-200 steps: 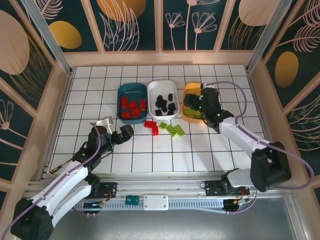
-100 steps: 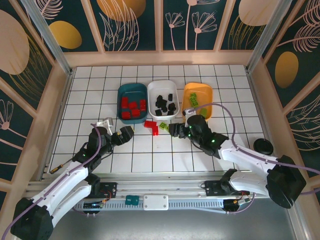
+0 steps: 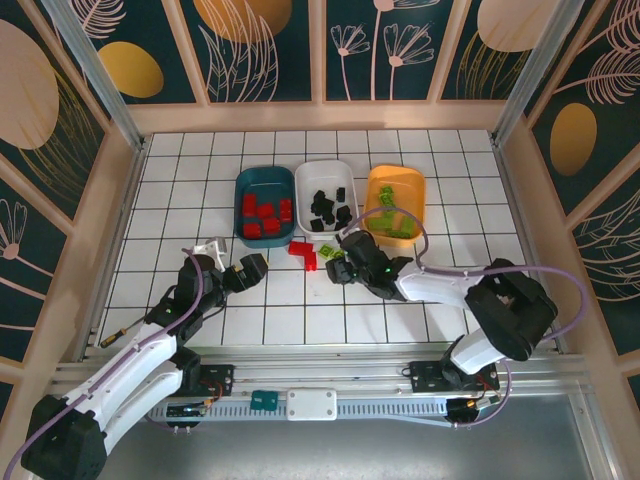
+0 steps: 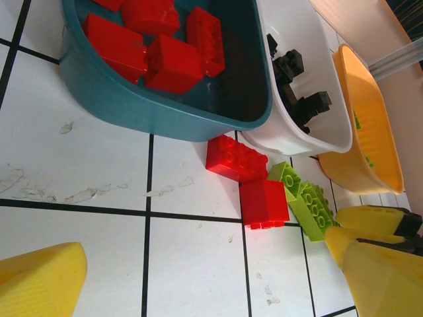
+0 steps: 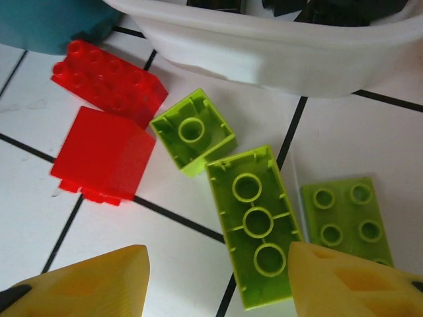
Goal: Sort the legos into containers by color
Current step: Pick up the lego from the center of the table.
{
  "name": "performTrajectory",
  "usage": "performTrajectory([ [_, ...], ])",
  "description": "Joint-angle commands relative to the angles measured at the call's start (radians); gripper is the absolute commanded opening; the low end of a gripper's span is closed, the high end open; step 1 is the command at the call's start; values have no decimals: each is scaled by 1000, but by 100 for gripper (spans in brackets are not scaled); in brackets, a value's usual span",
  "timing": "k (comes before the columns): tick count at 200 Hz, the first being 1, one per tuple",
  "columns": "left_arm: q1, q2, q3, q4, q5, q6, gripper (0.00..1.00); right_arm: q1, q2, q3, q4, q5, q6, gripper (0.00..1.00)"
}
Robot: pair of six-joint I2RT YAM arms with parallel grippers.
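3 trays, top view: teal tray at 11 o'clock of table centre, white tray at 12, orange tray at 1, in a close row.
Sorted, top view: red bricks in teal tray, black bricks in white tray, green bricks in orange tray.
Loose, top view: 2 loose red bricks at 7 o'clock of white tray; loose green bricks at 6 o'clock of it, just beside the red.
Left gripper, top view: left gripper at 7 o'clock of teal tray, apart from all bricks.
Right gripper, top view: right gripper right at loose green bricks, arm reaching in from 3 o'clock.
Jaws, left wrist view: left gripper spread wide, nothing held, bare table between yellow fingers.
Bricks, left wrist view: loose red bricks at 5 o'clock of teal tray, loose green bricks touching them at 3 o'clock.
Jaws, right wrist view: right gripper partly spread, fingers either side of long green brick, left finger clear of it, no pinch seen.
Bricks, right wrist view: 3 loose green; long one upside down, small one upside down at its 11 o'clock, studs-up one just beside at 3 o'clock.
Rest, right wrist view: loose red bricks at 9 o'clock of frame, white tray at 12.
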Motion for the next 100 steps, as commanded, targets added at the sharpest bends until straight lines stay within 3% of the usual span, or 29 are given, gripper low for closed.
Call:
performTrajectory([
  [1, -3, -16, -17, -14, 8, -15, 98, -9, 42, 61, -6, 78, -49, 58],
  [61, -3, -13, -29, 3, 14, -17, 99, -15, 173, 122, -63, 149, -78, 55],
  [100, -3, -11, -33, 6, 14, -14, 99, 4, 203, 117, -70, 151, -76, 44],
])
